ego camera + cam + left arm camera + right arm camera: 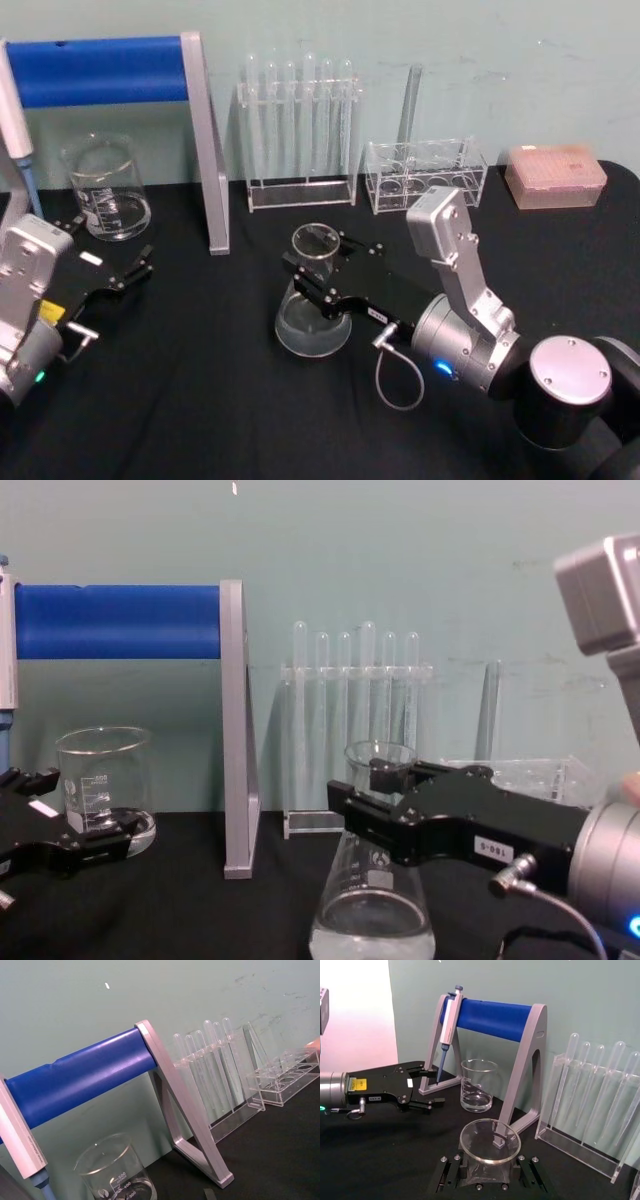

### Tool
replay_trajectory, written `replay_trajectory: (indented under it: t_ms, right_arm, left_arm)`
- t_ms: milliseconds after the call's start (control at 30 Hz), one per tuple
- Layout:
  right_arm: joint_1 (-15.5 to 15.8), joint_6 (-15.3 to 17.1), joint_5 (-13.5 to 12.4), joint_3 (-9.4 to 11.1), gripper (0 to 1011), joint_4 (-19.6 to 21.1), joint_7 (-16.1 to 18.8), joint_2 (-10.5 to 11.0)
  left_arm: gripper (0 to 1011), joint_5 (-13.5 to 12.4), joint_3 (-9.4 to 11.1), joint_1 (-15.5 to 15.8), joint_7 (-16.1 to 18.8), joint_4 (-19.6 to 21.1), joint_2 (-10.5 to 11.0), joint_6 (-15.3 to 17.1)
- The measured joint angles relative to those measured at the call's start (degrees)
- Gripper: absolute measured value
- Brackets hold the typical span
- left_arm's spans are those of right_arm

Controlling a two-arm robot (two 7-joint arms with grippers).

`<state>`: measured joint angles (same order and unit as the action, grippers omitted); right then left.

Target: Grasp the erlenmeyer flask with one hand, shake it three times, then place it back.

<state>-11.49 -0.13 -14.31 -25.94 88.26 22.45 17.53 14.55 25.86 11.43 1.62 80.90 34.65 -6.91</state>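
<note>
Centre frame: my right gripper [318,256] is clamped on the erlenmeyer flask [313,330] neck. I should lift straight and shake gently. My left gripper [110,247] sits lower left, fingers apart.

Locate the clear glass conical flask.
In the head view, the clear glass conical flask is held just above mid-table, its neck inside the black right hand, in front of the clear test tube rack and right of the grey stand leg.
</note>
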Motion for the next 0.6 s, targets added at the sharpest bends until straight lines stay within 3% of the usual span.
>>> replay_trajectory:
  t_ms: [600]
  right_arm:
    - [0.62,-0.53,0.06,0.14,450,-1.53,0.23,-0.80]
  left_arm:
    - [1001,0.00,0.00,0.00,0.00,0.00,0.00,0.00]
